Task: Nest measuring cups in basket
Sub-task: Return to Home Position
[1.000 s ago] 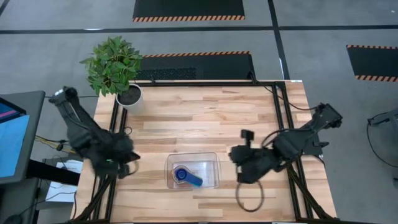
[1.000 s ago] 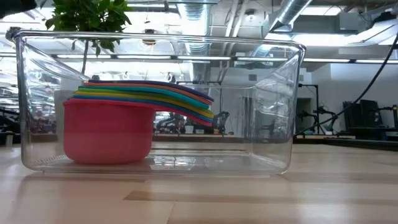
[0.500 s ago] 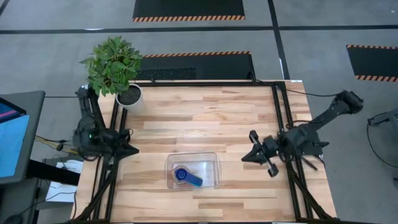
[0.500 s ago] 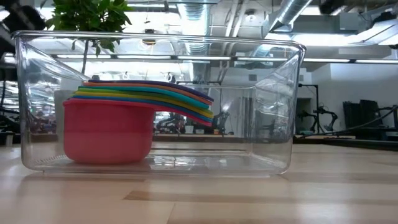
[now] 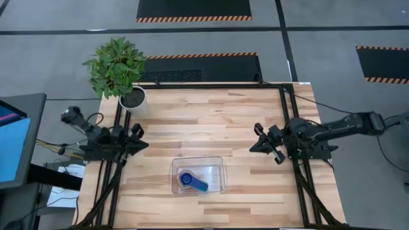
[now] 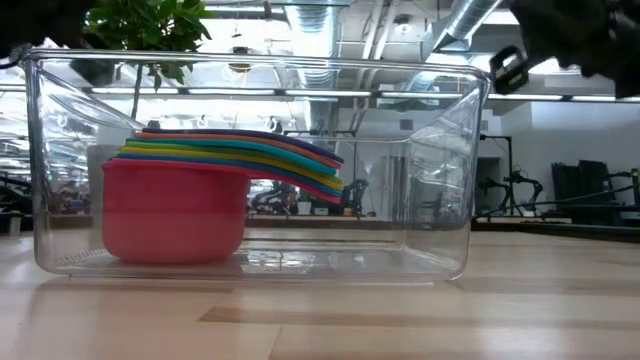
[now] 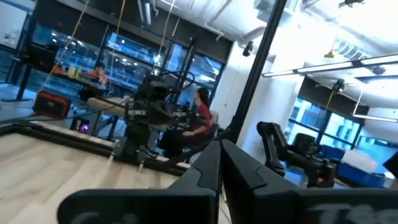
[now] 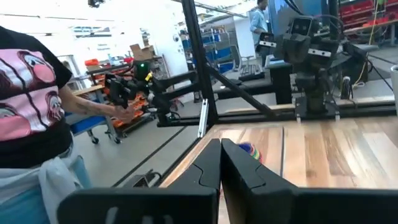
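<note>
Both arms have drawn back to the sides of the table (image 5: 211, 121); left gripper (image 5: 139, 142) and right gripper (image 5: 257, 144) are closed on nothing. Measuring cups (image 5: 190, 181) sit nested inside the basket (image 5: 174, 167); the task appears complete
</note>
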### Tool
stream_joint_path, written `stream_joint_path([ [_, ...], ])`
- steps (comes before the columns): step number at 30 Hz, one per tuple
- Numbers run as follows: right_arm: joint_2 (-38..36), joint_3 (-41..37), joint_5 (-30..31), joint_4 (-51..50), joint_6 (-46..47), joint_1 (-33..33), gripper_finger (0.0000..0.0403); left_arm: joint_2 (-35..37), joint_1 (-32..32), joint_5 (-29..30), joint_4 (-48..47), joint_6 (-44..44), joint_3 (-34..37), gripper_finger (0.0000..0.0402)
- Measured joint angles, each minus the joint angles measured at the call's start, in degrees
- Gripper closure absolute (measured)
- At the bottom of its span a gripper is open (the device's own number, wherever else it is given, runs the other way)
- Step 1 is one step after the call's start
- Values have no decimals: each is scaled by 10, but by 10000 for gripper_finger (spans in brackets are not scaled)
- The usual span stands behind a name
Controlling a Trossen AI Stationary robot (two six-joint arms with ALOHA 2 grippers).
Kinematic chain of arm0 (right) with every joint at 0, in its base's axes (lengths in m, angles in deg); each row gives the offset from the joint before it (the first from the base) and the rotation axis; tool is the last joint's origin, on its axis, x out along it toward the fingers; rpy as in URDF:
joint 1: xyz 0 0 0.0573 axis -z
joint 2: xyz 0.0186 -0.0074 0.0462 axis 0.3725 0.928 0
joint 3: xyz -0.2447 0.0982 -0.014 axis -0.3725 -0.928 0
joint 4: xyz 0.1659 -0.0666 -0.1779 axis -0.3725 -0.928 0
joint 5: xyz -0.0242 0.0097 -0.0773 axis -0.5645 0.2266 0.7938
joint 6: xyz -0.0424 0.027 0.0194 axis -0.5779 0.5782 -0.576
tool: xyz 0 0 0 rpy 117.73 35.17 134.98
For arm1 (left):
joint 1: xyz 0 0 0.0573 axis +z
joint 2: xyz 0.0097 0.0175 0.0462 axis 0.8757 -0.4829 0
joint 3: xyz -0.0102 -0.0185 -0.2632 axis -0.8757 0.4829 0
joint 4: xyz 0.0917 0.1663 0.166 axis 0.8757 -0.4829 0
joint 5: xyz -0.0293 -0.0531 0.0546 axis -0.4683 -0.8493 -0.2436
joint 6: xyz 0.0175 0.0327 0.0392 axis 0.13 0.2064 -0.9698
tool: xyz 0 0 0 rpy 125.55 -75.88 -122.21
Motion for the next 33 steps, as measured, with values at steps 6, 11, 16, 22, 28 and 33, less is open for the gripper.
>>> stream_joint_path([
  [6, -62, -60, -43, 0, 12, 98, 370, 3, 138, -130, -38, 29, 0, 401],
  [11, -106, -80, -61, -36, 13, 161, 370, 3, 251, -223, -65, 81, 1, 401],
  [16, -167, -80, -95, -101, 30, 221, 370, 3, 336, -302, -64, 95, 1, 401],
  [22, -259, -80, -90, -182, 27, 273, 370, 3, 379, -310, -98, 117, 1, 401],
  [28, -352, -81, -34, -331, 15, 296, 370, -5, 382, -277, -197, 92, -8, 401],
  [33, -390, -78, 32, -345, -48, 296, 370, -24, 382, -234, -216, 65, -10, 401],
])
